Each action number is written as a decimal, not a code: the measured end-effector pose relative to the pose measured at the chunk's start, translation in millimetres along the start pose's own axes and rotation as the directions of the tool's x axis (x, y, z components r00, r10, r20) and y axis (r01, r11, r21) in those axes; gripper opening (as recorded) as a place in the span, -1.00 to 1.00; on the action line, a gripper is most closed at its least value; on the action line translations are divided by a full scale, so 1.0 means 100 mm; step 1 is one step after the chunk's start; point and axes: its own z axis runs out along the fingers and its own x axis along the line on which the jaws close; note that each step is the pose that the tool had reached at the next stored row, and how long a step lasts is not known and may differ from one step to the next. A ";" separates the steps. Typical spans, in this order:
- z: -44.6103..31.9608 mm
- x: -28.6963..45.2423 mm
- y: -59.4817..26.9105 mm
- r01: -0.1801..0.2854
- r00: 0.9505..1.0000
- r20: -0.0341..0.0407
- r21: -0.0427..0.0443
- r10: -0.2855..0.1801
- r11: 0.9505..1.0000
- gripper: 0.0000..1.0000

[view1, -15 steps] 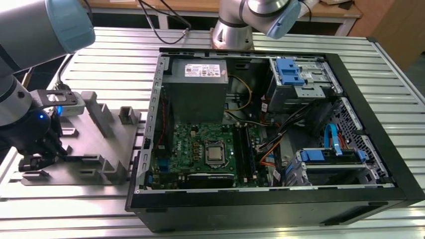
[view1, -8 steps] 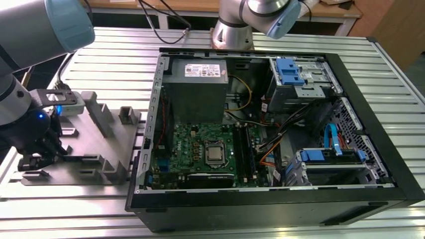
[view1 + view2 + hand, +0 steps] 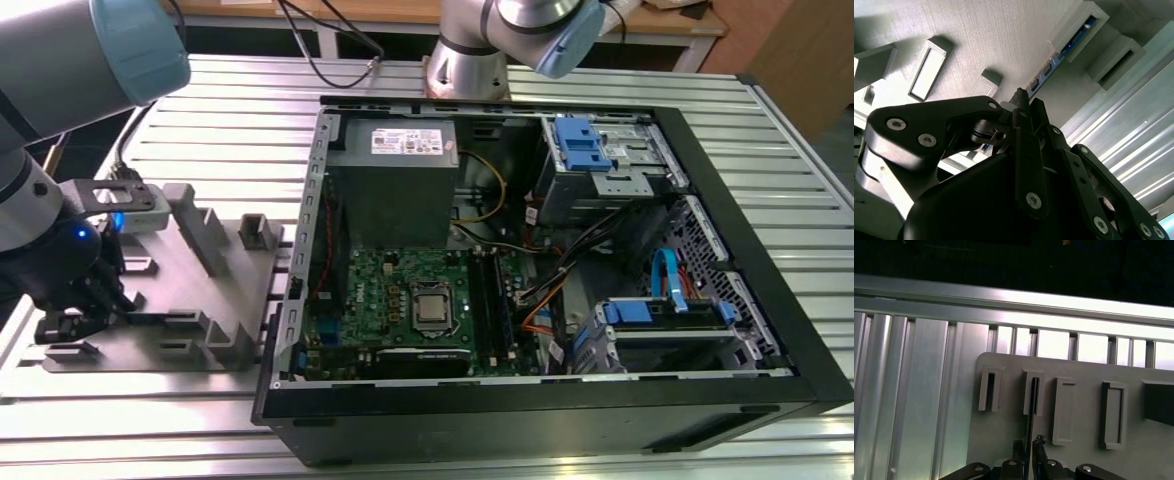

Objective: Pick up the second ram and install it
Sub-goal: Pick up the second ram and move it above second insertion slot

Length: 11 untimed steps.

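Where it stands on edge in a slot of the grey holder (image 3: pixel 1004 432), the second ram (image 3: pixel 1031 415) runs lengthwise away from the gripper (image 3: pixel 1028 445) (fingers pinching its near end); raised blocks (image 3: pixel 1063 410) flank it.

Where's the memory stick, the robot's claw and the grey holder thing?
second ram (image 3: pixel 1031 415): first wrist view, on its thin dark edge.
gripper (image 3: pixel 1029 444): first wrist view, midway between its fingertips.
grey holder (image 3: pixel 163 286): exterior view, on its flat base.
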 end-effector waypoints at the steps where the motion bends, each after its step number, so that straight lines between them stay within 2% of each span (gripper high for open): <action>1: 0.000 0.000 0.000 0.000 1.000 0.000 0.000 0.000 1.000 -0.63; 6: 0.000 0.000 0.000 0.000 1.000 0.000 0.000 0.000 1.000 -0.63; 7: 0.000 0.000 0.000 0.000 1.000 0.000 0.000 0.000 1.000 -0.66; 8: 0.000 0.000 0.000 0.000 1.000 0.000 0.000 0.000 1.000 -0.80; 11: 0.000 0.000 0.000 0.000 1.000 0.000 0.000 0.000 1.000 -0.80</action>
